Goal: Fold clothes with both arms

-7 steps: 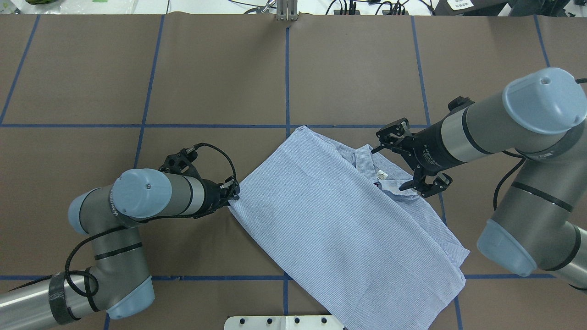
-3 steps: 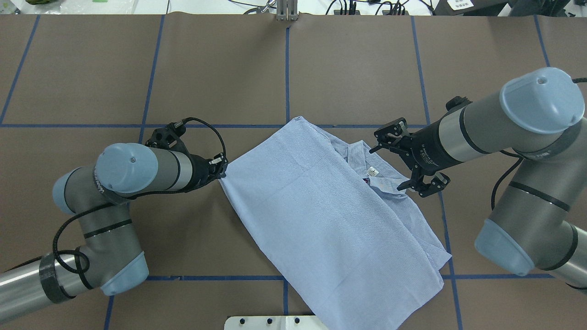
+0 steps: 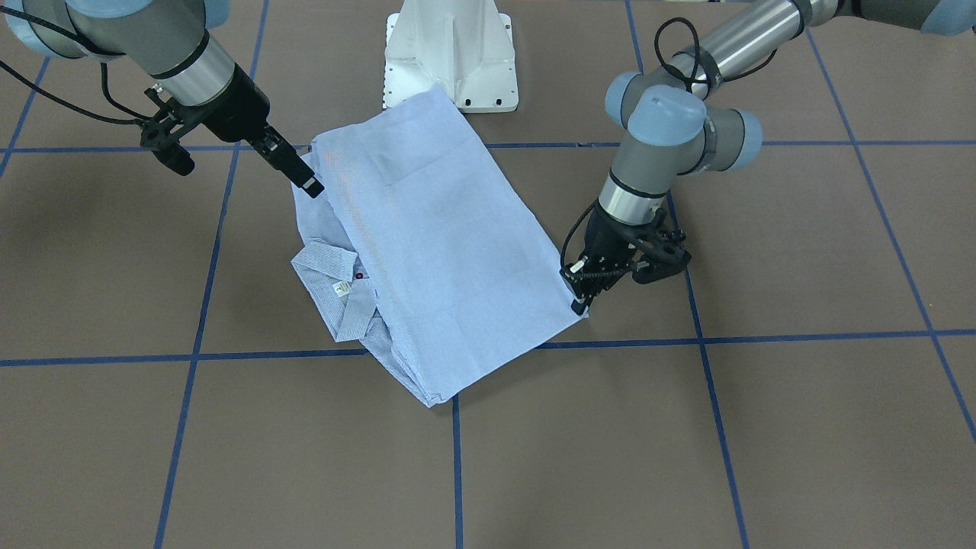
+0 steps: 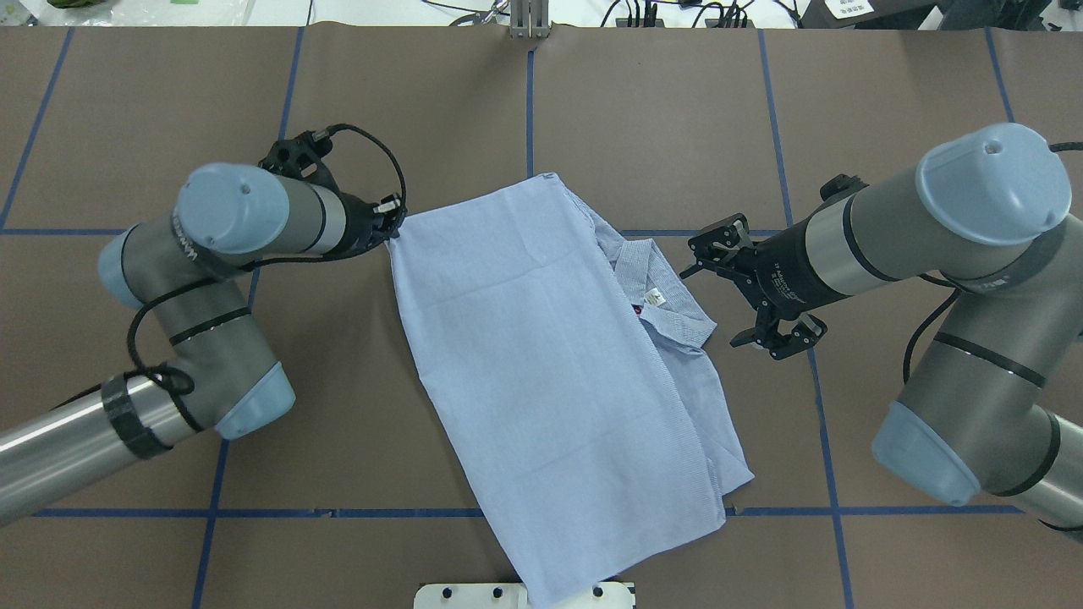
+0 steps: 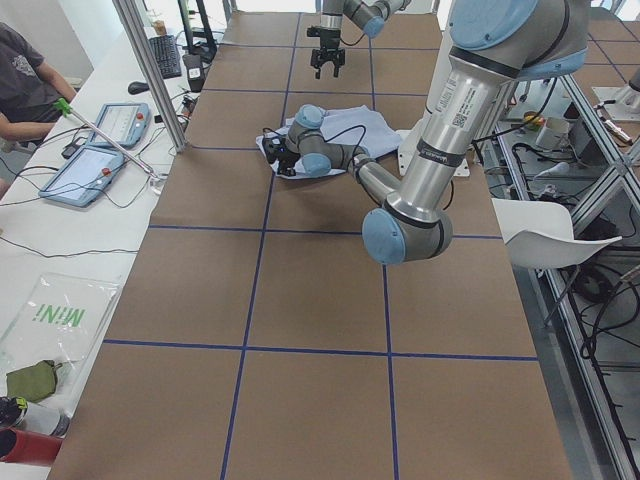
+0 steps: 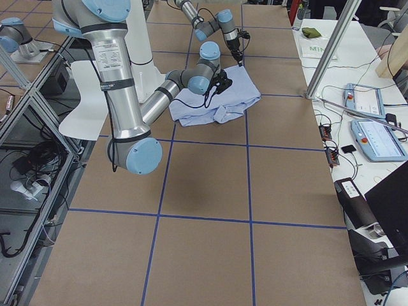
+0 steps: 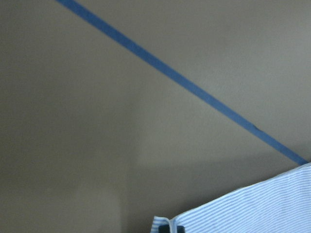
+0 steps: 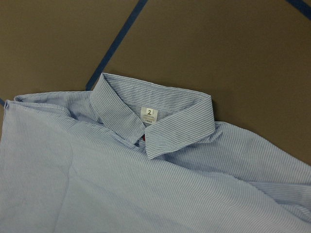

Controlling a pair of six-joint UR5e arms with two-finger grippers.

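Note:
The light blue striped shirt (image 4: 541,364) lies folded on the brown table (image 4: 169,127), running diagonally from the far middle to the near edge. Its collar (image 4: 660,296) with the white neck label (image 8: 149,114) and a dark red button shows on its right side. My left gripper (image 4: 394,225) is shut on the shirt's far left corner, low at the table; it also shows in the front-facing view (image 3: 581,299). My right gripper (image 4: 709,309) is open and empty, just right of the collar, apart from the cloth. The left wrist view shows mostly table and a blue tape line, with the shirt's pinched edge (image 7: 262,208) at the lower right.
The white pedestal base (image 4: 525,595) stands at the near table edge, partly under the shirt's hem. Blue tape lines (image 4: 529,110) grid the table. Desks with tablets (image 5: 95,165) and a seated person (image 5: 25,80) lie beyond the far side.
My left gripper has pulled the shirt's corner away from the robot and a little left, swinging the shirt round. The collar has slid left, away from my right gripper, which stayed open.

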